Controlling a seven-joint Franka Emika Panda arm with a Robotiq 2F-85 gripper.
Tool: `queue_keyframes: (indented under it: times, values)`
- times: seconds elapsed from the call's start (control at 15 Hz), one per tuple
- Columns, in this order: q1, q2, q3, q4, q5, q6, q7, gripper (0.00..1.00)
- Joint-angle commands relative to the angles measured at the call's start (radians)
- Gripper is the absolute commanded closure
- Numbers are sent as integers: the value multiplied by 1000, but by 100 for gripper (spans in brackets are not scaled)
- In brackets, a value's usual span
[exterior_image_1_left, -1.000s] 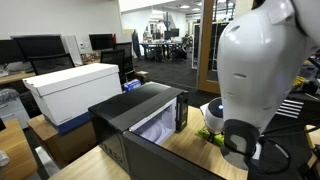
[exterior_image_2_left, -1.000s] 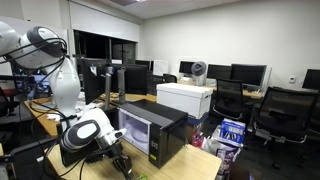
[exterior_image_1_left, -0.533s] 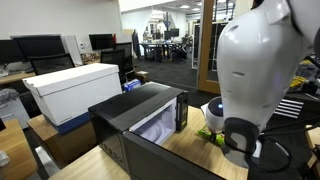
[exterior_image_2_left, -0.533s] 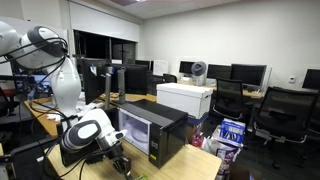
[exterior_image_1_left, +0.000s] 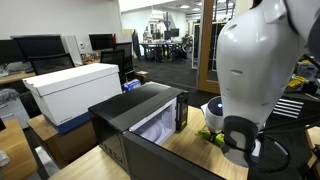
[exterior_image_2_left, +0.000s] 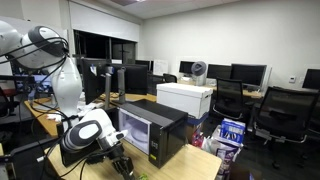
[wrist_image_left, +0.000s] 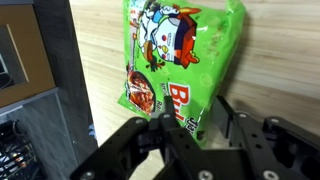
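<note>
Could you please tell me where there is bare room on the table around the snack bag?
On the table, bare wood runs right of the green snack bag to the wrist view's edge; a narrower strip lies between the bag and the dark panel. It is crowded at the bag's lower end, by the end effector.

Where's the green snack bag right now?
In the wrist view the green snack bag lies on the wooden table, upper middle, its near end between the fingers of the gripper.

Snack bag (wrist_image_left: 176, 60) on table (wrist_image_left: 272, 50), beside microwave (exterior_image_2_left: 150, 128)
</note>
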Motion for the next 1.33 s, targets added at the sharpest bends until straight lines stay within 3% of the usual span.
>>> queue_keyframes:
  times: [0.0, 0.2, 0.33, 0.87, 1.27]
  values:
    - [-31, -22, 23, -3, -22, 6, 34, 25]
    - [-54, -4, 45, 22, -15, 9, 56, 5]
    - [-71, 20, 52, 49, -5, 5, 76, 0]
    - [-65, 122, 27, 120, 25, -13, 134, 0]
    - [-19, 203, -12, 159, 87, -26, 197, 0]
